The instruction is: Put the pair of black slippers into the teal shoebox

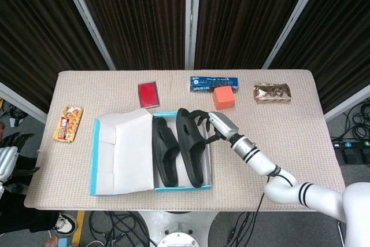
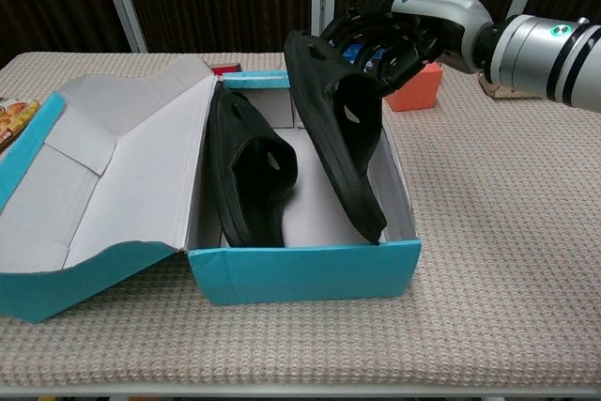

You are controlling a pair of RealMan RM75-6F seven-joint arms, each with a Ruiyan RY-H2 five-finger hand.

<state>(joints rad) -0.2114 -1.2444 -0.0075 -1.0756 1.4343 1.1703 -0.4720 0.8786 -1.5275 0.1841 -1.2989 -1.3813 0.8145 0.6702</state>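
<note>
The teal shoebox lies open on the table, its lid folded out to the left. One black slipper stands on its side along the box's left half. The second black slipper is tilted on edge in the right half, its lower end down inside the box. My right hand grips this second slipper at its upper strap end. My left hand hangs off the table's left edge, holding nothing, fingers apart.
An orange block sits just behind the box. A blue packet, a red card and a foil snack bag line the far side. A snack packet lies at the left.
</note>
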